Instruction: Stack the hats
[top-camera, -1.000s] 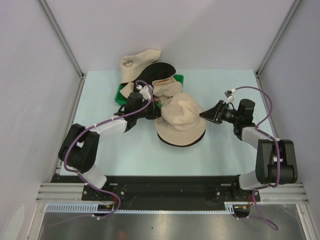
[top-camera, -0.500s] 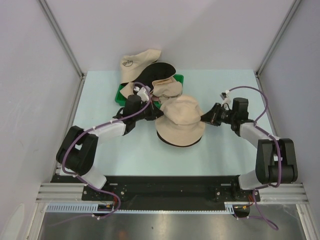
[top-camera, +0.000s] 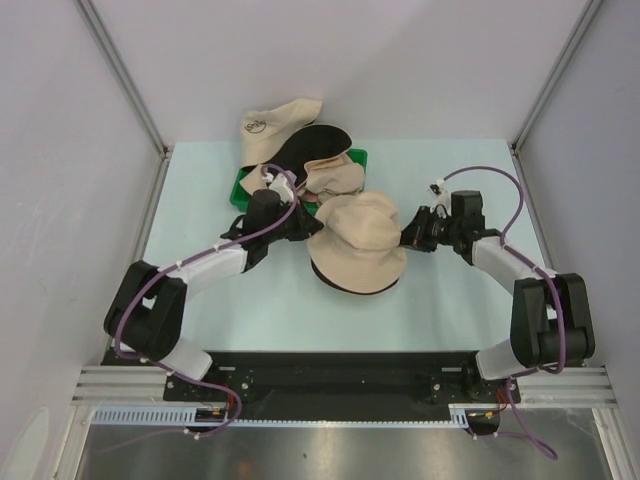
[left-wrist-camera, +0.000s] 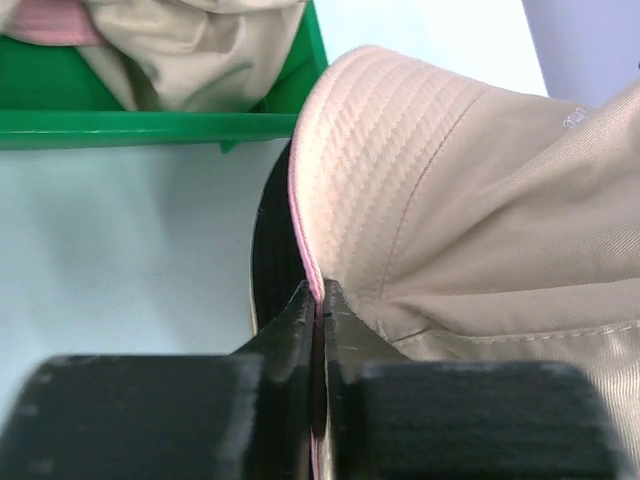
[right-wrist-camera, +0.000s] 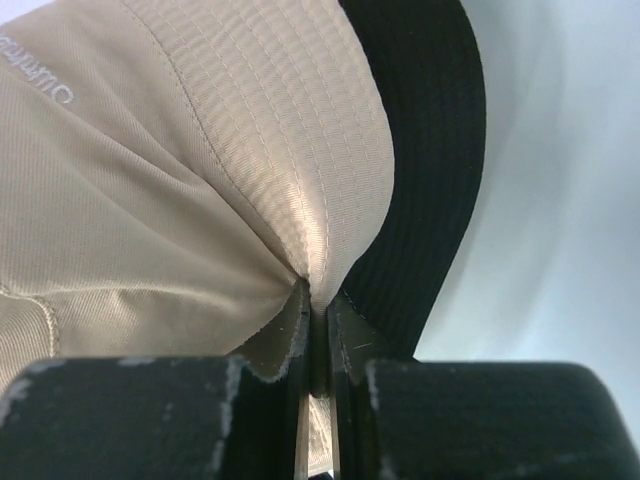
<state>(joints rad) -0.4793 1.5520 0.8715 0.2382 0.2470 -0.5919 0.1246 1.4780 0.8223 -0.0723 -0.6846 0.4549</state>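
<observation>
left pincer (left-wrist-camera: 318, 297): clamped on the pink-edged brim of the top hat (top-camera: 358, 232).
right pincer (right-wrist-camera: 318, 300): pinched tight on the opposite brim of the same hat.
top hat: mid-desk (top-camera: 450, 290), over a dark-brimmed hat (top-camera: 348, 288), roughly centred.
step: looks like seating it on the stack. Lower both sides evenly and let go together so the crown doesn't skew.
other hats (top-camera: 335, 175): in and behind the green tray (top-camera: 240, 190).
views: wrist cams show the grips and pink edging. Only the overhead shows alignment and the whole tray pile.
</observation>
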